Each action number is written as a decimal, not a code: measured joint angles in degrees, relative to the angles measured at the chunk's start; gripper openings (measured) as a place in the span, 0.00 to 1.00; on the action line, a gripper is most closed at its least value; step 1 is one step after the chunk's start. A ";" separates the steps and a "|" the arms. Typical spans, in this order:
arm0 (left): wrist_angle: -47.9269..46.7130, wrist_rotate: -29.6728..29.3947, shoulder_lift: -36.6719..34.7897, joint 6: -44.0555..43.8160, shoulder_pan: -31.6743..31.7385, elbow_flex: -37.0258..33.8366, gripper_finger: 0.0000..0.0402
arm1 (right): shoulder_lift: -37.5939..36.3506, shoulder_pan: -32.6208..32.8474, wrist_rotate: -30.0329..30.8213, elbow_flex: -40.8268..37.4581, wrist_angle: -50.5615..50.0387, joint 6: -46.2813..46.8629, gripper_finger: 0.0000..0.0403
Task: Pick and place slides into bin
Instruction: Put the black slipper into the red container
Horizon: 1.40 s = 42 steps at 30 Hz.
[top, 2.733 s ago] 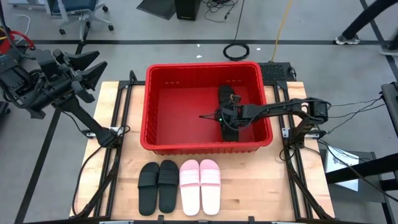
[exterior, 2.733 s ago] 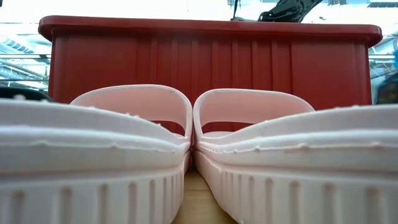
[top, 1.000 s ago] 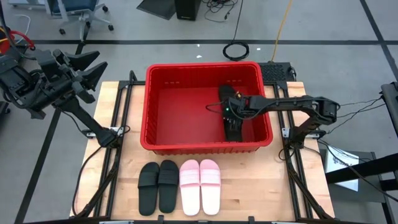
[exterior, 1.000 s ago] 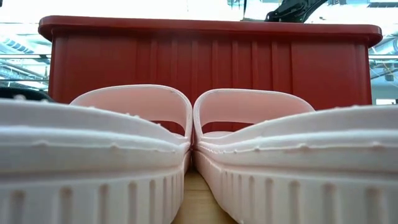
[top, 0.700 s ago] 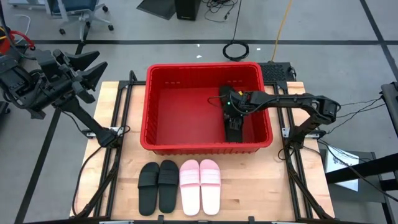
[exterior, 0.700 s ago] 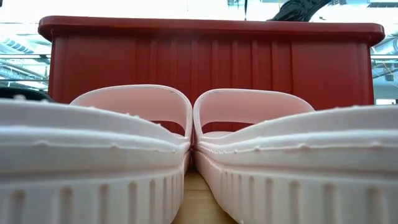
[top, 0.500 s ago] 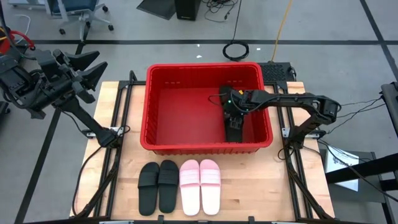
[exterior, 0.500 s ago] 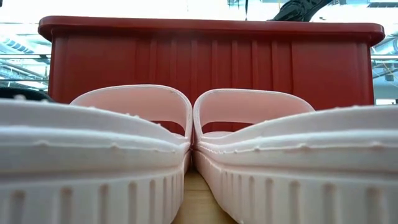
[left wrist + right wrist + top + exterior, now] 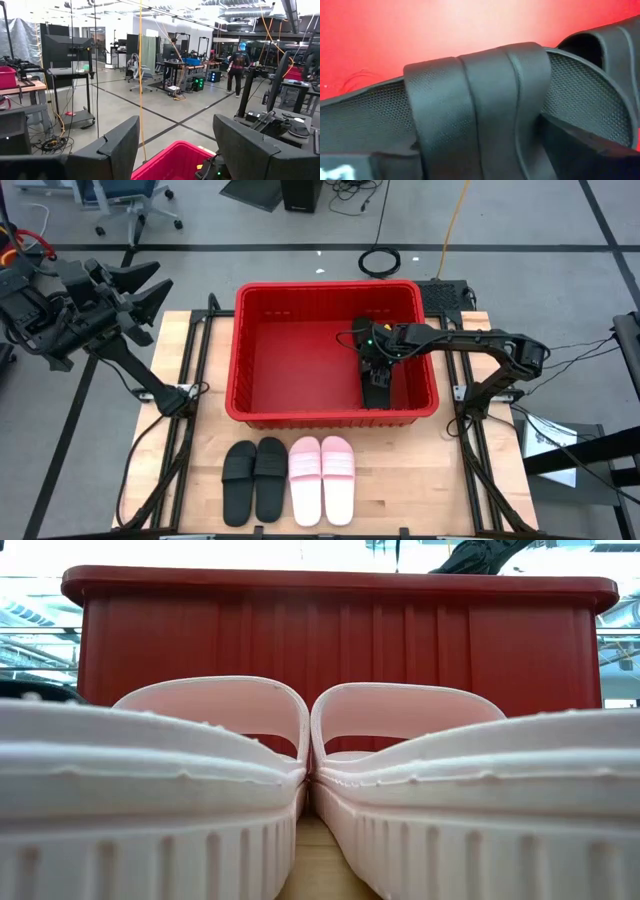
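High view: right gripper, fingers' spread unclear, hangs over matte black rubber slide lying inside bright red slotted plastic bin; light, flexible, best pinched by its wide strap.

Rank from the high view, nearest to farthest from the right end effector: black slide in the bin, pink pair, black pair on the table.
Right end effector sits inside the bin, right side.
1. Black slide in the bin, directly under it.
2. Pink pair, on the table in front of the bin.
3. Black pair, left of the pink pair.

A wooden table and office chair.
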 joint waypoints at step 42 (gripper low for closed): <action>-2.97 -2.65 -0.02 -0.70 0.00 0.02 0.64 | -6.89 4.20 -10.92 2.27 -2.91 1.93 0.90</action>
